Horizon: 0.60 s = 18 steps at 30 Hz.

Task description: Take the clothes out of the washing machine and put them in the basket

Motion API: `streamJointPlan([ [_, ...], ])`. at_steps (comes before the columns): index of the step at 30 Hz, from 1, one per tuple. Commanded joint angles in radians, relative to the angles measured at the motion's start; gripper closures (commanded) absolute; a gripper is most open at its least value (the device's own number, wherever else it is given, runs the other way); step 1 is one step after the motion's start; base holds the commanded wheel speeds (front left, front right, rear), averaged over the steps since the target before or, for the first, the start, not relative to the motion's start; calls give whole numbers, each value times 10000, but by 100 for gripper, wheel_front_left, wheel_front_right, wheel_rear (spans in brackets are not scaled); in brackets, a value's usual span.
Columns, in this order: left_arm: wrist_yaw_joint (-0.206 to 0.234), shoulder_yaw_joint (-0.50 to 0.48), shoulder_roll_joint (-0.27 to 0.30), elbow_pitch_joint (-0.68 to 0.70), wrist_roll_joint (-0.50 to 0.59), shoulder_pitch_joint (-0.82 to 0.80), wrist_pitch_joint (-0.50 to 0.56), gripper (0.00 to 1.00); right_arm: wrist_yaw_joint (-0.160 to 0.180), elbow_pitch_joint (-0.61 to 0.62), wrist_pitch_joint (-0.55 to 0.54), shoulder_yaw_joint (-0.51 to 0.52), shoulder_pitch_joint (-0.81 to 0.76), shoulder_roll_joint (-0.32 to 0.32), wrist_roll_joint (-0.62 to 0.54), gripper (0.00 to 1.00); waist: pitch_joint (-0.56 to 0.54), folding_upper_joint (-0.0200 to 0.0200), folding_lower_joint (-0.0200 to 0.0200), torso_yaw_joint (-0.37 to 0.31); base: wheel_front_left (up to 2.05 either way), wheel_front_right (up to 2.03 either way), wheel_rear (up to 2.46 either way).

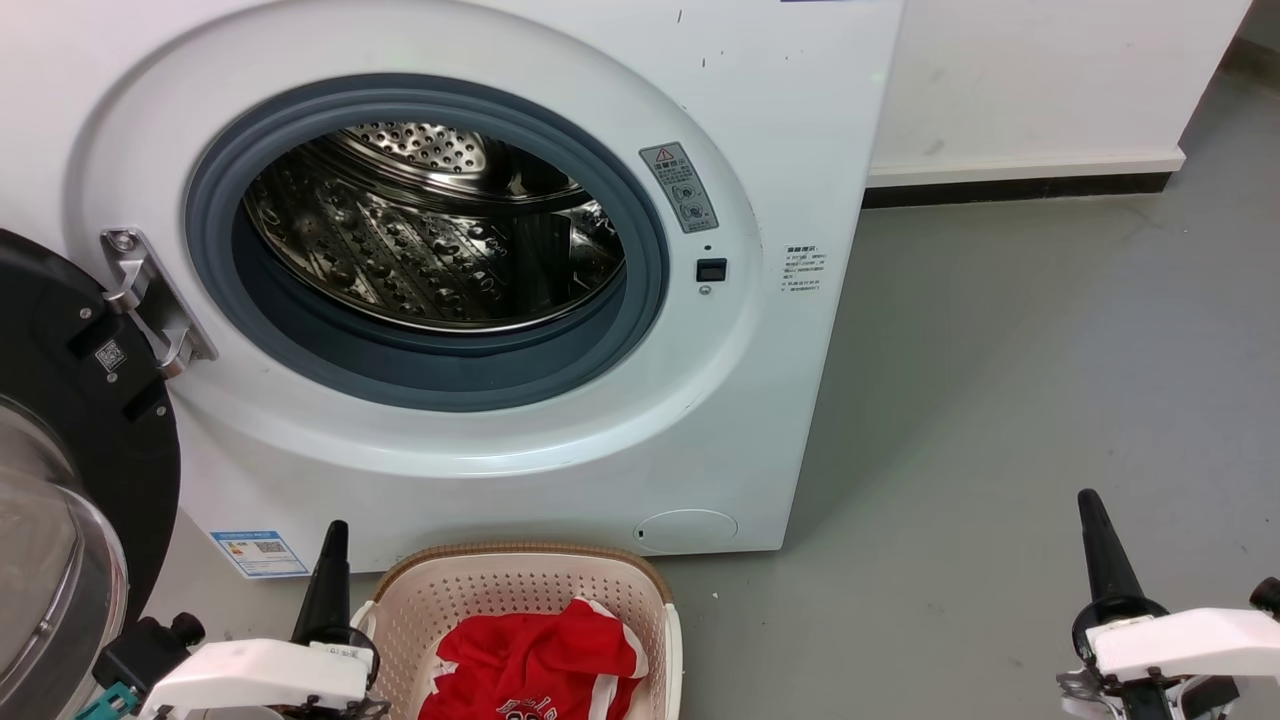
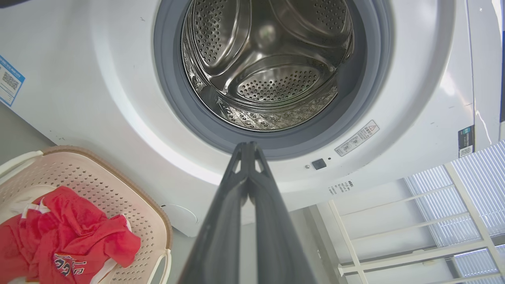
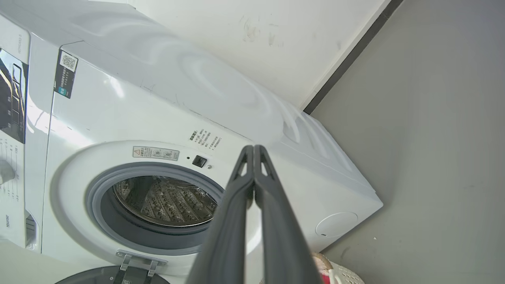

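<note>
Left claw point(image 2: 248, 146) fingers together, empty; right claw point(image 3: 253, 149) same, touching nothing.

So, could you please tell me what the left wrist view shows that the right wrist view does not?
The left wrist view adds: dark lettering on the clothes, a blue label. The right wrist view adds: the control panel, the door hinge, the dark skirting. Shared: the washing machine, its drum, the warning sticker, the basket; the left gripper and the right gripper, each in its own view, jaws shut.
</note>
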State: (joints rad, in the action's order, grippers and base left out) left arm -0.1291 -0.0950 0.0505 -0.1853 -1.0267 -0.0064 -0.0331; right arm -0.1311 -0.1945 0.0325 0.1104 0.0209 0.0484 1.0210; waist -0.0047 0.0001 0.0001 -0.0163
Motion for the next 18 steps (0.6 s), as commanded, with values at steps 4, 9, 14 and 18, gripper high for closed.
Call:
streamJointPlan([
  [4,-15,-26,38,11,-608,-280,146,100,2,6,-161,12,264,22,619,100,5,-1,-1,11,0,0,0],
  [9,-16,-42,38,-51,-1152,-361,289,100,3,-50,-303,14,346,23,1166,100,11,-1,-1,23,0,0,0],
  [14,-17,-55,37,-113,-1665,-444,419,100,2,-104,-433,17,397,24,1687,100,17,-1,-1,35,0,0,0],
  [18,-18,-67,36,-163,-2064,-515,513,100,2,-140,-527,18,470,24,2085,100,22,-1,-1,45,0,0,0],
])
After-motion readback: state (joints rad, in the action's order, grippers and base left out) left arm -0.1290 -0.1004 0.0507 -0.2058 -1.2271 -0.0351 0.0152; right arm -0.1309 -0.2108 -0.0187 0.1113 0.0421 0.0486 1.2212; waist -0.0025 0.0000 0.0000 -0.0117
